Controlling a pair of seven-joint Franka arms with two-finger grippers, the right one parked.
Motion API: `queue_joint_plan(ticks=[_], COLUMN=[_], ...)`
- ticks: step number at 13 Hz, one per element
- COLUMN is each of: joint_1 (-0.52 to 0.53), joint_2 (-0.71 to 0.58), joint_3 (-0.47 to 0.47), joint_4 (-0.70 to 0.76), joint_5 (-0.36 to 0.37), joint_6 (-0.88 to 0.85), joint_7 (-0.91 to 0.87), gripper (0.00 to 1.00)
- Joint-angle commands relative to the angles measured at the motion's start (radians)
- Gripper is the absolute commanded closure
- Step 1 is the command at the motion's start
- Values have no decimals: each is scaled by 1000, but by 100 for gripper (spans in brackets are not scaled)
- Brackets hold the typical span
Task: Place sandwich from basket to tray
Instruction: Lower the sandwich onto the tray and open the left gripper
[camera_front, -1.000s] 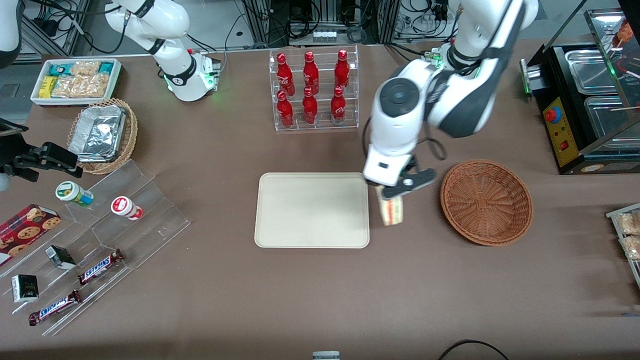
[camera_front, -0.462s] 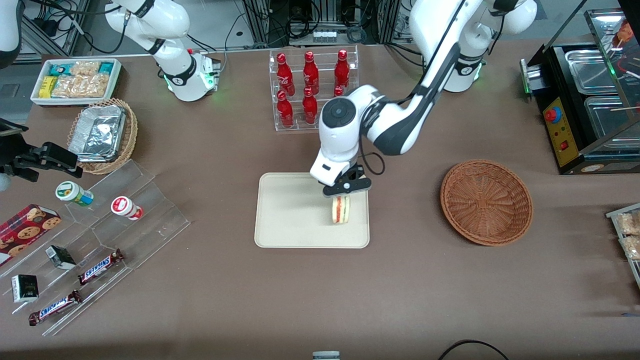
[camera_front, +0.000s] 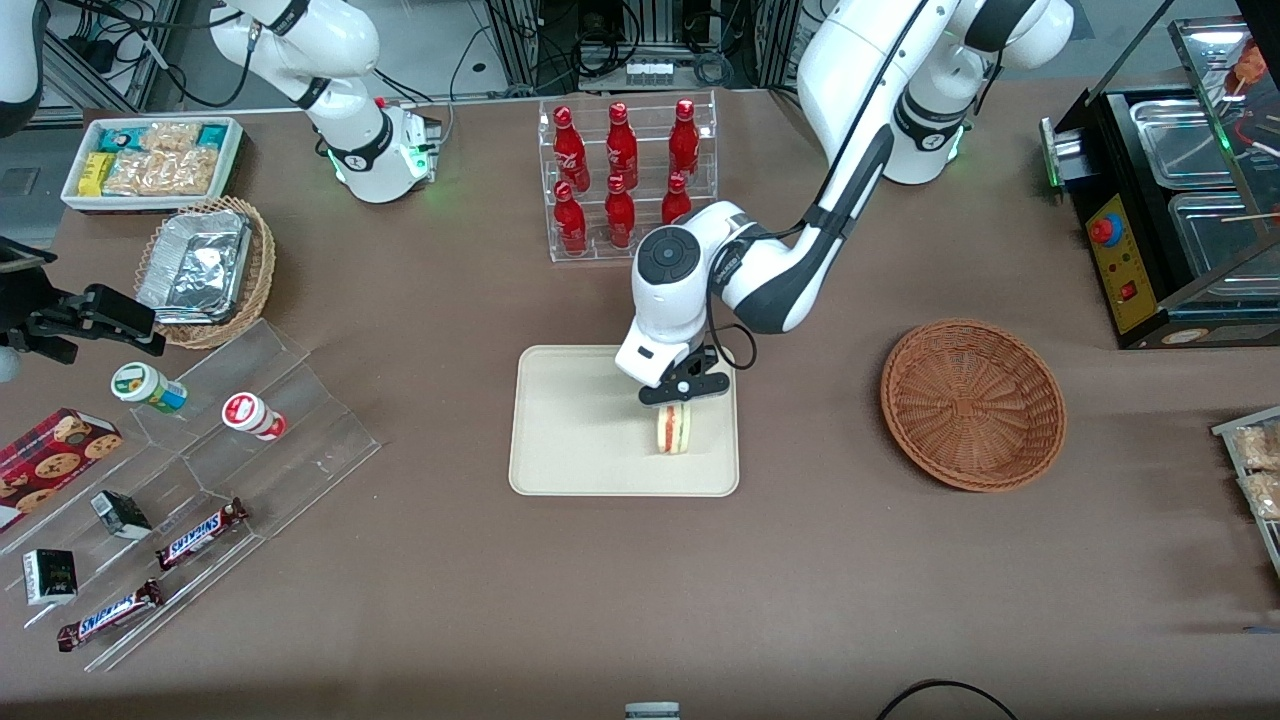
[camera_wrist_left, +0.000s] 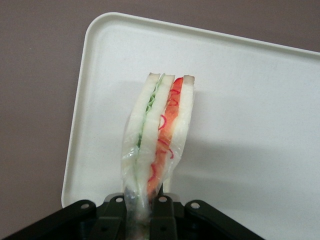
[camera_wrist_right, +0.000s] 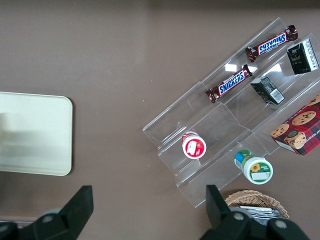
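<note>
Gripping sandwich (camera_front: 673, 431) in claw (camera_front: 681, 398), over tray (camera_front: 570, 440)

The word SNICKERS can be read on two chocolate bars (camera_front: 201, 533) (camera_front: 108, 615) lying on the clear stepped stand (camera_front: 215, 470) at the parked arm's end of the worktop, near its front edge; the right wrist view shows the same word on both bars (camera_wrist_right: 271, 43) (camera_wrist_right: 229, 83). The red bottles (camera_front: 620, 170) in the clear rack near the worktop's back edge carry white script too small to read. No other text, number or sign can be made out.
</note>
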Motion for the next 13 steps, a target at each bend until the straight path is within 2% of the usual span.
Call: queue_joint_plan(ticks=[1, 3, 6, 7, 9, 10, 13], joint_1=[-16, -14, -12, -12, -11, -11, -5], joint_2=[26, 45, 59, 60, 60, 56, 17], joint_3=[16, 16, 16, 16, 16, 16, 16], joint_4=[29, 28, 29, 29, 29, 29, 34], joint_5=[27, 53, 53, 53, 55, 55, 55], joint_6=[-1, 5, 32, 35, 34, 32, 11], joint_7=[-7, -27, -27, -28, -18, -16, -24], gripper=[93, 91, 82, 71, 19, 0, 0])
